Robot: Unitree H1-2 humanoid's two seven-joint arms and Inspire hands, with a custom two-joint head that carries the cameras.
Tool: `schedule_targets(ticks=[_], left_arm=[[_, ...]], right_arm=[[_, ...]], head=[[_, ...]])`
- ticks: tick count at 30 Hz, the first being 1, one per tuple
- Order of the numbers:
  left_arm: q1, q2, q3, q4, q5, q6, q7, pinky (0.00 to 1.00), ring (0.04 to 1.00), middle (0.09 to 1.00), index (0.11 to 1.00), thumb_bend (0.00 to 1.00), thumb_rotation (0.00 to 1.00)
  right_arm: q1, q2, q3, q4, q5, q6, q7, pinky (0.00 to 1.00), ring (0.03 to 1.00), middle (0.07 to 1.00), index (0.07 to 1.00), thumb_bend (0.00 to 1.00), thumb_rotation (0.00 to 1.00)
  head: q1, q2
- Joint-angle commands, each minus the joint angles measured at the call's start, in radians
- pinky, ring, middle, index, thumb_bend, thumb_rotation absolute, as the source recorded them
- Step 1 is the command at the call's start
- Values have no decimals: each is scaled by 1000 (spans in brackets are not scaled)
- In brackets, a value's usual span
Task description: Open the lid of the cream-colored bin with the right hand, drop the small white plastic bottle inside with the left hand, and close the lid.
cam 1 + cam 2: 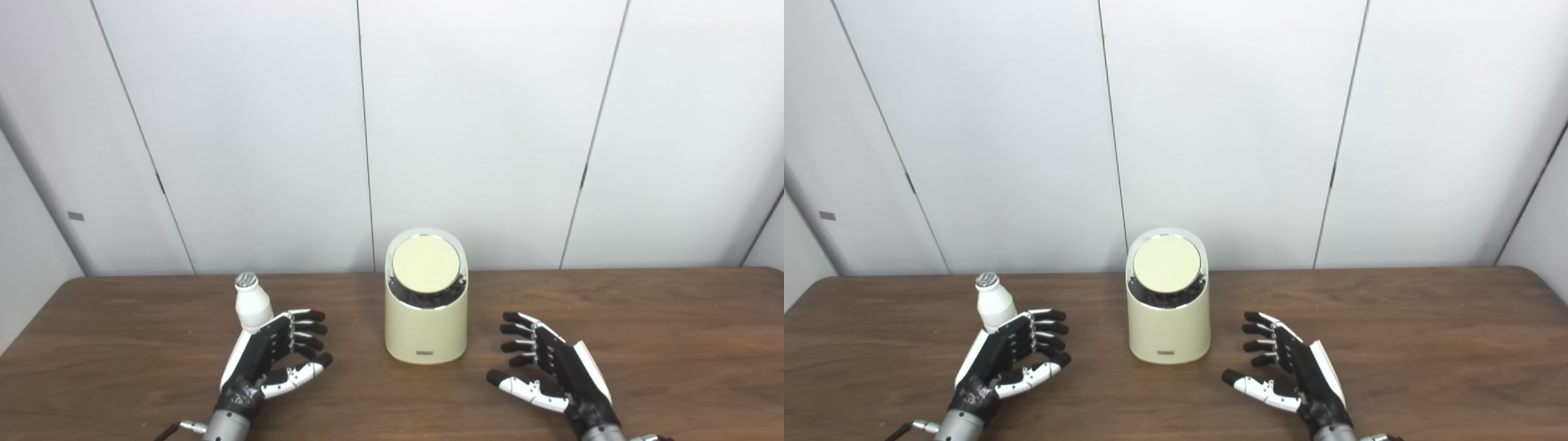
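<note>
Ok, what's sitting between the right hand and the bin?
Nothing: only bare brown table separates the right hand from the cream-colored bin, clear in both eye views.

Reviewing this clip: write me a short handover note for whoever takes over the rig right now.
Left hand: open, holding nothing, above the brown wooden table just in front of the small white plastic bottle.
Right hand: open, holding nothing, above the table to the right of the cream-colored cylindrical bin.
Bottle: upright, silver cap on, left of the bin, not grasped.
Bin: centre of the table, its round cream lid shut.
Done: nothing yet.
Left: right hand opens the lid, left hand picks up the bottle and drops it inside, then the lid is closed.
</note>
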Motion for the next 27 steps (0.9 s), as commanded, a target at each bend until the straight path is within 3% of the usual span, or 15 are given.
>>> schedule_targets(ticks=[1,21,27], left_arm=[[49,-12,-7,31,-7,-22,2,529,577,654,699,577,0],[55,-15,-8,18,9,-22,14,539,579,650,692,576,0],[55,-16,-5,16,-1,-21,11,540,579,652,691,572,0]], right_arm=[[-19,-4,4,-29,-5,-17,1,585,690,782,814,577,286],[-17,-5,12,-59,-2,2,16,588,706,784,817,576,308],[-83,2,10,-69,-40,6,-13,602,731,797,814,631,354]], head=[[1,1],[6,-2],[-5,-5]])
